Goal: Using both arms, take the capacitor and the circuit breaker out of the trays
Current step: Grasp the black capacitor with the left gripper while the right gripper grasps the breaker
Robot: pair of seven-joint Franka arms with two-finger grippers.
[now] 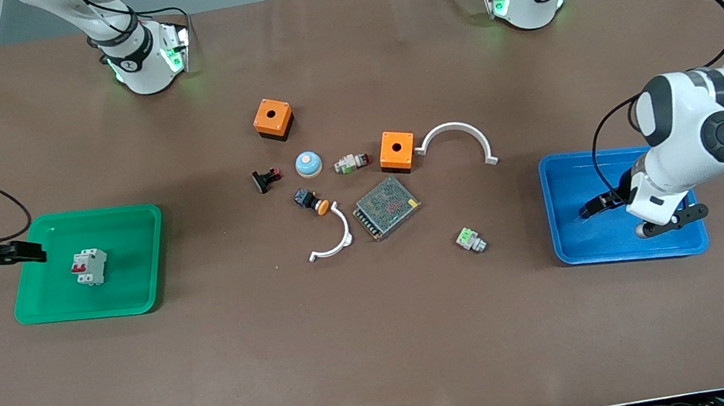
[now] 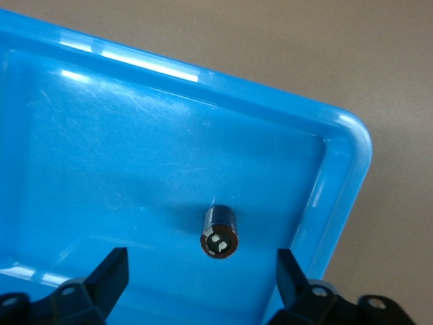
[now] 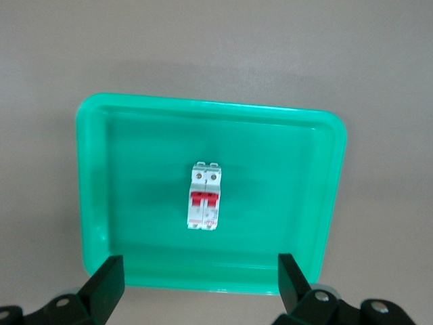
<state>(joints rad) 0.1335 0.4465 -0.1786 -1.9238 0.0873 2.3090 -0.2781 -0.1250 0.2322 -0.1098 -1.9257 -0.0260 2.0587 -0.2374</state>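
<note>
Breaker (image 1: 89, 266) lies in green tray (image 1: 118, 223), mid-left of the front view. Right gripper (image 1: 25, 252) hangs over that tray's outer edge, fingers apart, empty. Capacitor (image 2: 220, 233) lies in blue tray (image 1: 564, 171), lower right, seemingly near a corner. Left gripper (image 1: 595, 205) over it, fingers spread, holding nothing.

My table (image 1: 384, 344) wore a brown mat. On it lay a green tray (image 1: 147, 266) toward my right arm's end and a blue tray (image 1: 566, 229) toward my left arm's. Between them sat two orange boxes (image 1: 273, 118), a black-and-red part (image 1: 267, 179), a blue-topped dome (image 1: 308, 163), an orange-capped button (image 1: 312, 201), a mesh-covered box (image 1: 387, 207), two white curved pieces (image 1: 459, 131) and two small green-topped parts (image 1: 470, 239).
</note>
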